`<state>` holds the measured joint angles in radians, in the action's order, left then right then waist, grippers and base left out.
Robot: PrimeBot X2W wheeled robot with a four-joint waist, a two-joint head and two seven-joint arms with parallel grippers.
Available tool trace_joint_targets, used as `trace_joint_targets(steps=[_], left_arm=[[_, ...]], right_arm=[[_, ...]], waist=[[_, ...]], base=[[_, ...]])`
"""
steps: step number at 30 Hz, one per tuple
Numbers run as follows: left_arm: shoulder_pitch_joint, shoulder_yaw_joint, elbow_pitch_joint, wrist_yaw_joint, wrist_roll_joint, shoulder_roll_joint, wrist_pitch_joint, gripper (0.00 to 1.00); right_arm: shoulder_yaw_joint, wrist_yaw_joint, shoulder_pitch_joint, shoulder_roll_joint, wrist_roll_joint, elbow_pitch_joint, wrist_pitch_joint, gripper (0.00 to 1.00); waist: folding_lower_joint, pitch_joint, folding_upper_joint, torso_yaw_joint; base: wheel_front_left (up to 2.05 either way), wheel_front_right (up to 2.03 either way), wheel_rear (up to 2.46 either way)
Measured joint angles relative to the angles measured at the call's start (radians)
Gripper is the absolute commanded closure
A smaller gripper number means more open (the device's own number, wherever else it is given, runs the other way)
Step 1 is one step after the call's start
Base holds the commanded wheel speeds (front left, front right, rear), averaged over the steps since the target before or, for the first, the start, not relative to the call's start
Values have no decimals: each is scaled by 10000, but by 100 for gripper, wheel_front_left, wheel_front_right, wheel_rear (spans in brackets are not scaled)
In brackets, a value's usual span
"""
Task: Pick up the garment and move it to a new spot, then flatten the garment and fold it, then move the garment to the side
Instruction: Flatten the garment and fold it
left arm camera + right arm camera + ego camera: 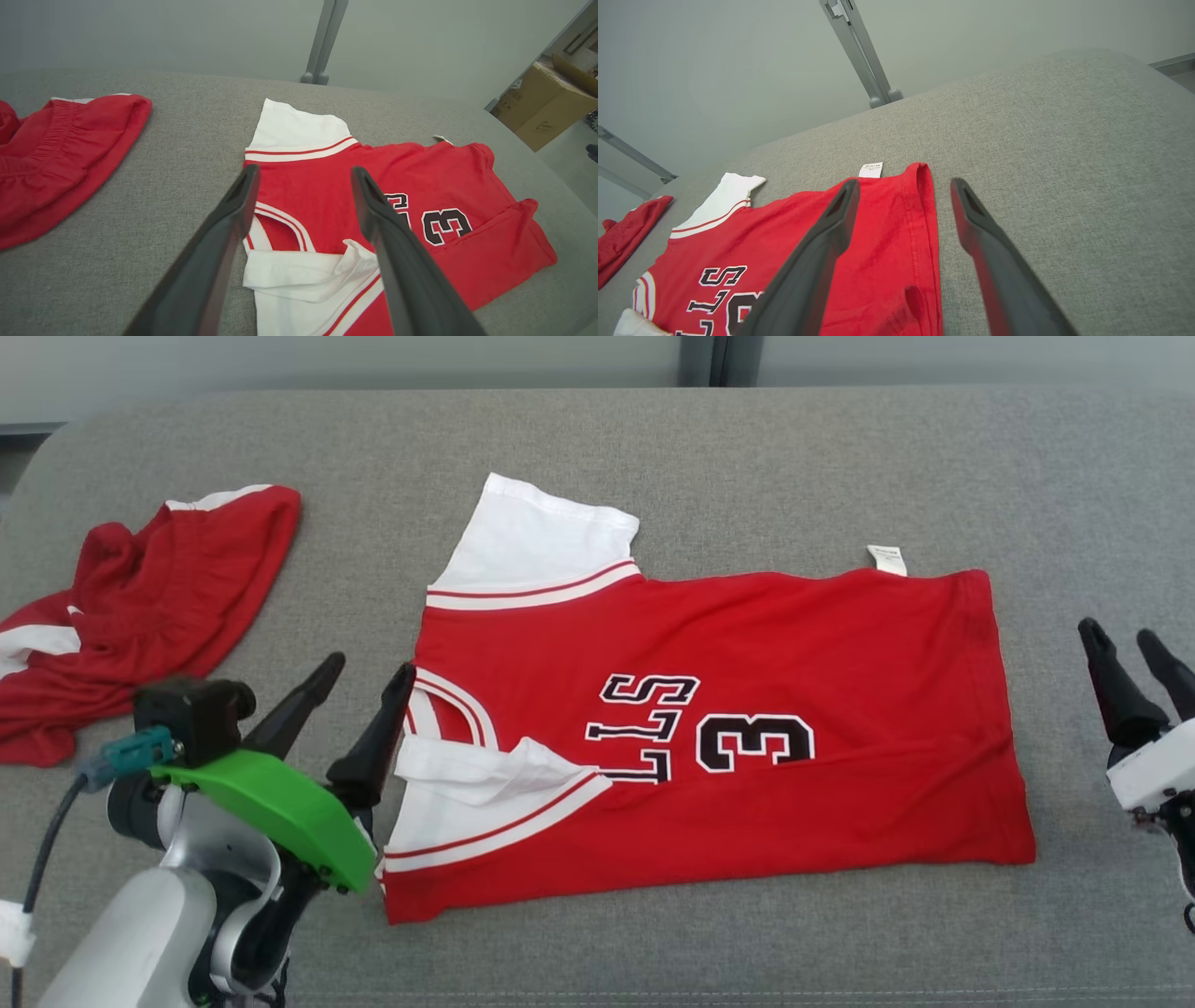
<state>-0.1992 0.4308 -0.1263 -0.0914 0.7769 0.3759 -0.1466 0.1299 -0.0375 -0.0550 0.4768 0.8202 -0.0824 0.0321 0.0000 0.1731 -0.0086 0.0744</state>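
Both spread wide, the left gripper (367,668), lower left, and right gripper (1118,635), far right, flank the laid-out red jersey (747,709) mid-frame, seemingly poised to fold it.

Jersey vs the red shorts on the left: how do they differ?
The jersey lies spread nearly flat; the shorts are bunched in a crumpled heap. The jersey carries black-and-white lettering and a 3; the shorts show no print. The jersey sits mid-surface; the shorts lie off to the robot's left. Both are red with white trim and rest on the grey padded surface.
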Motion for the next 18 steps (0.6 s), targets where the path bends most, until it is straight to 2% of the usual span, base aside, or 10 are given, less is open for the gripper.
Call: trace_joint_targets(steps=[8,11,18], left_arm=[[-1382,-10,-146,33,-79,-81,-313,0],[-2184,105,-100,123,-148,-190,-520,0],[-3618,226,552,314,-163,-426,-976,0]], right_arm=[[-290,-102,-1387,44,443,-81,508,0],[-355,-253,-1908,144,510,-230,767,0],[-259,-272,-2892,364,510,-477,1304,0]], waist=[[0,882,-1,-76],[0,1382,0,-97],[0,2276,0,-86]], base=[[0,0,0],[0,0,0],[0,0,0]])
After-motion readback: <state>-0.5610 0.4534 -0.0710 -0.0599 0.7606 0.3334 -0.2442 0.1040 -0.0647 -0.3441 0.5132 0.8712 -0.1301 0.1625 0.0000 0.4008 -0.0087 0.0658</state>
